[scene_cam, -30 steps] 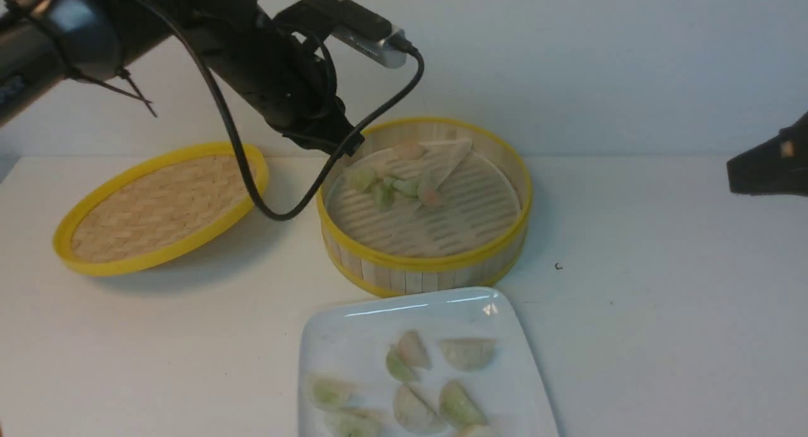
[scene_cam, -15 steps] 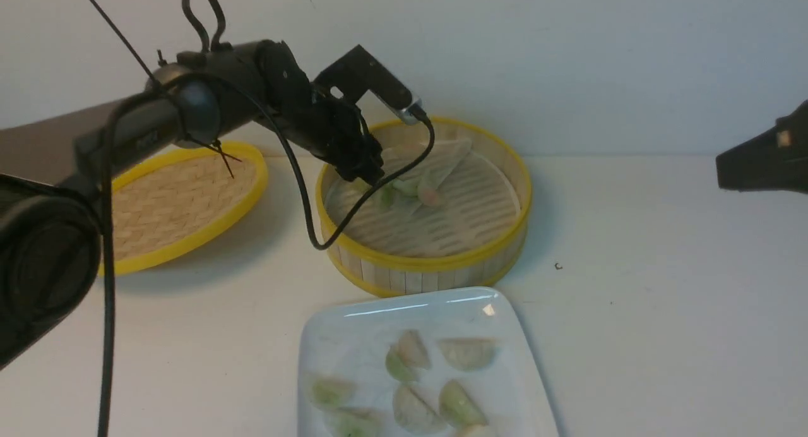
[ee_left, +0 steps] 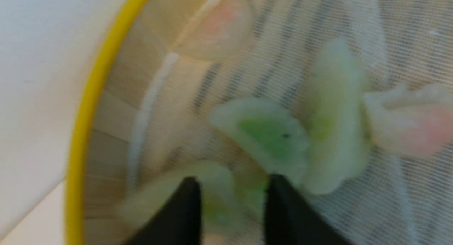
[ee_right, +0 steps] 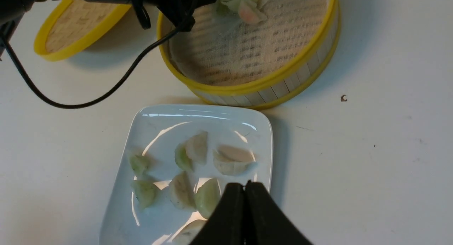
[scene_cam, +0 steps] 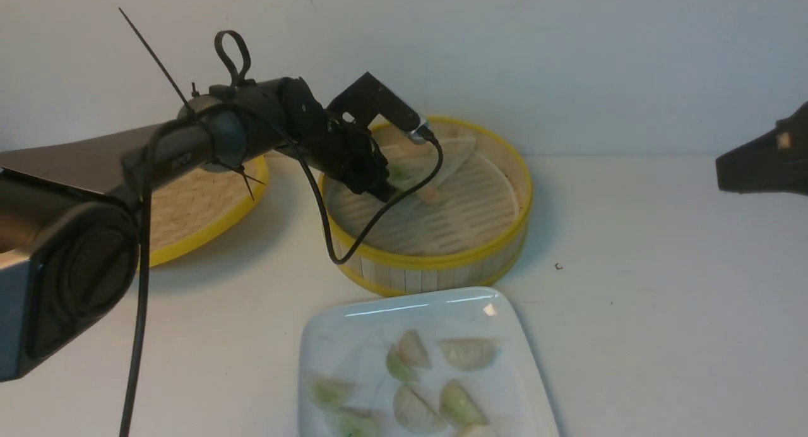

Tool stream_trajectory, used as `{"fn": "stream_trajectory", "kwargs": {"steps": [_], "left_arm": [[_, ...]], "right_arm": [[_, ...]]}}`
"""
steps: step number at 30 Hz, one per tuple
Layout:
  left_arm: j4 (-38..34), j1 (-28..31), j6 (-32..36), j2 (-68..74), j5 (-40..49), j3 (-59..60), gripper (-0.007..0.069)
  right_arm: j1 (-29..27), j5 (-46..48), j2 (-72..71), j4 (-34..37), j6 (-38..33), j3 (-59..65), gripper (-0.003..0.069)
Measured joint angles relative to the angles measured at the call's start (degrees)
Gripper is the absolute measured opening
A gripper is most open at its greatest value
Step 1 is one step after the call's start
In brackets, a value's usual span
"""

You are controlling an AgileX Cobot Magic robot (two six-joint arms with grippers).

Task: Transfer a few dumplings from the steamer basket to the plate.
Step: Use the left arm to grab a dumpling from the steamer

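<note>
The steamer basket [scene_cam: 435,260] stands at the table's middle back. A few dumplings lie on its liner: a pinkish one [scene_cam: 431,195], and in the left wrist view green ones [ee_left: 272,138] and pink ones [ee_left: 414,128]. My left gripper [scene_cam: 385,191] is down inside the basket near its left wall. It is open [ee_left: 231,188], its fingers astride a blurred green dumpling [ee_left: 219,202]. The white plate [scene_cam: 341,336] lies in front of the basket with several dumplings [scene_cam: 467,353] on it. My right gripper [ee_right: 245,184] is shut and empty, raised well to the right of the plate.
The woven yellow-rimmed lid [scene_cam: 189,203] lies left of the basket, partly behind my left arm. The arm's black cable [scene_cam: 328,235] hangs over the basket's left rim. My right gripper [scene_cam: 719,175] shows at the far right edge. A small dark speck [scene_cam: 558,266] lies right of the basket.
My left arm has come down and forward, bringing its gripper from above the basket's back left rim into the basket at the green dumplings. The right gripper has barely moved.
</note>
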Motion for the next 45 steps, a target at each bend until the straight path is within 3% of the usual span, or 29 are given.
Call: {"fn": "stream_trajectory", "kwargs": {"steps": [2,5,16,23,26,29,31,32,33,36,39,45], "left_arm": [[0.85,-0.45,0.12,-0.41,1.36,-0.19,0.0041],[1.81,-0.62,0.29,-1.9,5.09,-0.39,0.0002],[2.21,-0.62,-7.28,-17.17,11.9,-1.12,-0.0006],[2.21,-0.62,-6.98,-15.7,10.22,-1.12,0.0001],[2.21,-0.62,-6.93,-12.71,9.07,-1.12,0.004],[2.16,-0.62,-9.36,-8.35,8.85,-1.12,0.0151],[1.67,-0.62,-14.38,-6.35,9.1,-1.05,0.0264],[1.66,-0.62,-15.34,-6.21,9.11,-1.05,0.0274],[1.48,-0.62,-18.47,-5.37,9.11,-1.05,0.0355],[1.35,-0.62,-23.11,-5.04,8.94,-1.05,0.0456],[1.17,-0.62,-25.15,-4.59,8.64,-1.11,0.0491],[1.17,-0.62,-25.7,-1.99,8.69,-1.11,0.0472]], "right_arm": [[0.0,0.11,0.0,0.0,-0.11,0.0,-0.0011],[0.0,0.95,0.0,0.0,-0.11,0.0,-0.0011],[0.0,3.07,0.0,0.0,-0.11,0.0,-0.0011],[0.0,3.13,0.0,0.0,-0.11,0.0,-0.0011],[0.0,3.31,0.0,0.0,-0.11,0.0,-0.0011],[0.0,3.63,0.0,0.0,-0.11,0.0,-0.0011],[0.0,3.68,0.0,0.0,-0.12,0.0,-0.0011],[0.0,3.68,0.0,0.0,-0.12,0.0,-0.0011],[0.0,3.68,0.0,0.0,-0.12,0.0,-0.0011],[0.0,3.43,0.0,0.0,-0.12,0.0,-0.0011],[0.0,2.51,0.0,0.0,-0.12,0.0,-0.0011],[0.0,2.14,0.0,0.0,-0.12,0.0,-0.0011]]}}
